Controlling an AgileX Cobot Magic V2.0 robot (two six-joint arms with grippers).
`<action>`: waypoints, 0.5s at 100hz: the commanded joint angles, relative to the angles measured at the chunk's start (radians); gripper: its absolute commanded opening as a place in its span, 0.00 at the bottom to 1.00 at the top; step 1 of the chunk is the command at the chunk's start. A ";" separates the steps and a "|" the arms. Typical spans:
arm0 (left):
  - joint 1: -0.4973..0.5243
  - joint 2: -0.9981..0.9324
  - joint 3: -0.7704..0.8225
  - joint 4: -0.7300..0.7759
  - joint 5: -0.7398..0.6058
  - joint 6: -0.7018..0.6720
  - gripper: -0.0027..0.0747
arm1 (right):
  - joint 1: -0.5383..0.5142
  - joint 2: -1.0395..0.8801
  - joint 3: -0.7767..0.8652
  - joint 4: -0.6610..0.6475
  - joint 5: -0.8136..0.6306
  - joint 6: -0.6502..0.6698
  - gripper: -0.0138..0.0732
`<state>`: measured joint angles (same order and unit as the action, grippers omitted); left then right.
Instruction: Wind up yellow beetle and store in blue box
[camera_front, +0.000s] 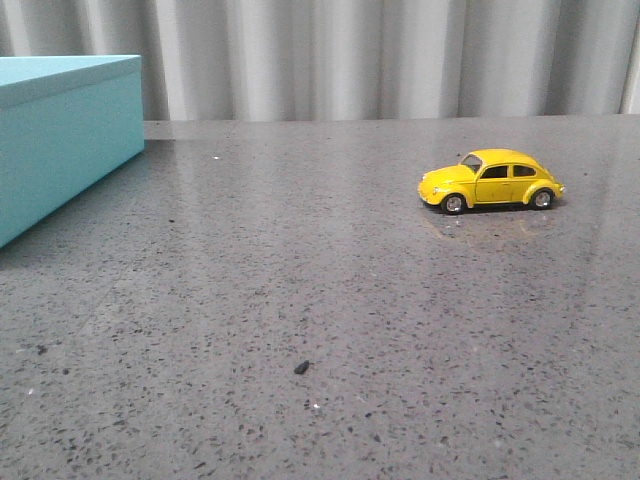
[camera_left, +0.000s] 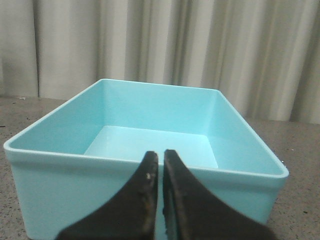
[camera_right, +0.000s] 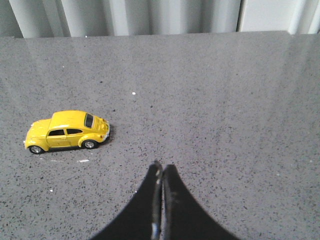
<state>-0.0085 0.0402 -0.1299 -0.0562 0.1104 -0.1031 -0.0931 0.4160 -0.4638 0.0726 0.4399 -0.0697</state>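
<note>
Yellow beetle (camera_front: 490, 181) sits on all four wheels on the grey speckled table (camera_front: 300, 300), well to the right of the blue box (camera_front: 60, 130) and untouched, so by my reading nothing is done yet: both the winding and the storing remain. The box stands open-topped and bare inside. The left gripper (camera_left: 159, 167) hangs just before the box's near wall with its fingers pressed together on nothing, and the right gripper (camera_right: 161, 172), likewise closed and empty, hovers near the beetle without contact.
</note>
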 joint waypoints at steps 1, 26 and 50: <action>-0.005 0.021 -0.036 -0.003 -0.083 -0.007 0.01 | -0.005 0.055 -0.061 0.007 -0.057 -0.008 0.09; -0.005 0.021 -0.036 -0.008 -0.083 -0.007 0.01 | 0.054 0.257 -0.258 0.007 0.112 -0.008 0.09; -0.005 0.021 -0.036 -0.010 -0.086 -0.007 0.01 | 0.148 0.467 -0.458 0.007 0.225 -0.008 0.09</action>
<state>-0.0085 0.0402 -0.1299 -0.0562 0.1104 -0.1031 0.0286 0.8243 -0.8351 0.0770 0.6965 -0.0697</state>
